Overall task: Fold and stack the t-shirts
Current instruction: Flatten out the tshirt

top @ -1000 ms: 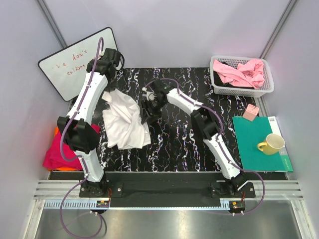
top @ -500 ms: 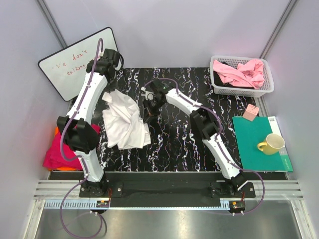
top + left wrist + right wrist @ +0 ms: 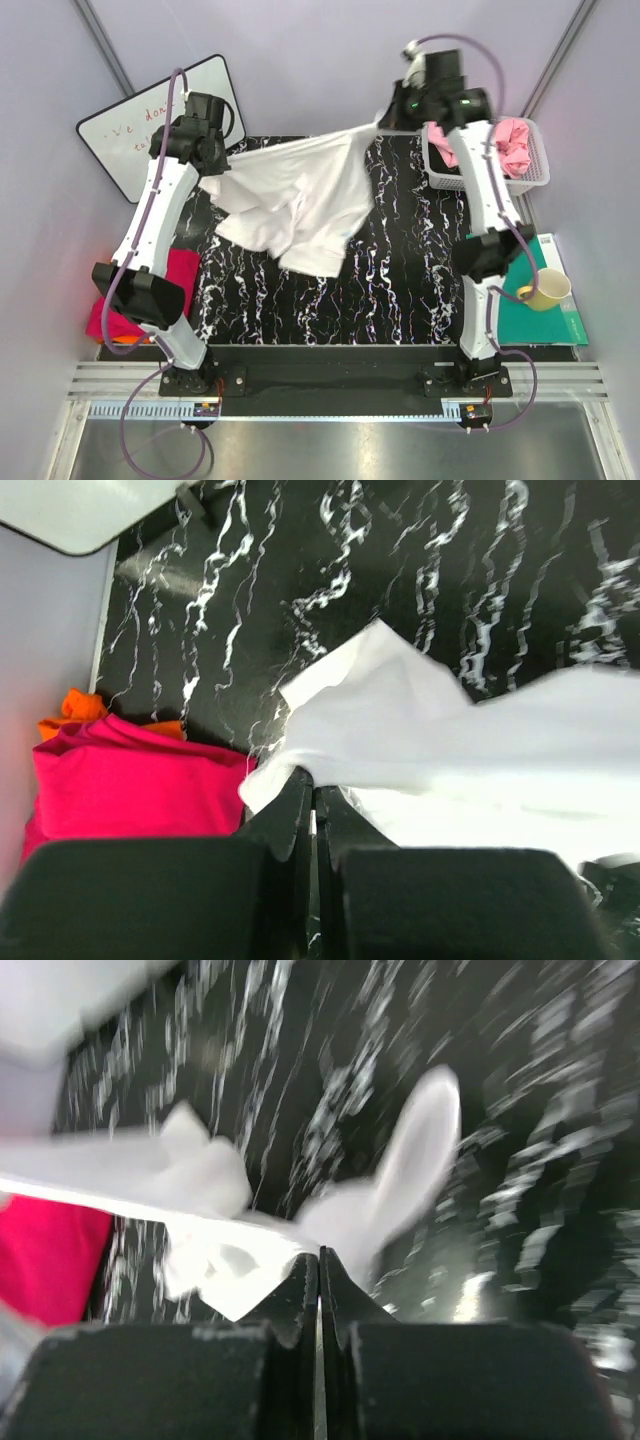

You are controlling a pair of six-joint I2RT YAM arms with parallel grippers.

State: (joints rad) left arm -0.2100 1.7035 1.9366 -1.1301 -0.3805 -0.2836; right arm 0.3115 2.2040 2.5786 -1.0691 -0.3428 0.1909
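A white t-shirt [image 3: 300, 195] hangs spread in the air above the black marbled table [image 3: 400, 280], and its lower part droops toward the table. My left gripper [image 3: 207, 172] [image 3: 312, 780] is shut on the shirt's left edge. High at the back right, my right gripper [image 3: 392, 112] [image 3: 319, 1255] is shut on its other edge. A folded magenta-red t-shirt [image 3: 130, 780] [image 3: 178, 270] lies at the table's left side on top of an orange one [image 3: 75, 705]. Pink t-shirts [image 3: 500, 140] fill the mesh basket [image 3: 537, 172].
A whiteboard [image 3: 125, 125] leans at the back left. The teal mat [image 3: 515, 310] at the right carries a yellow mug [image 3: 545, 288]. The right arm stands tall in front of the basket. Grey walls close in on both sides.
The right gripper shut on the white shirt and swung up to the back right, so the bunched shirt is pulled out into a wide sheet. The left gripper kept its hold and rose slightly.
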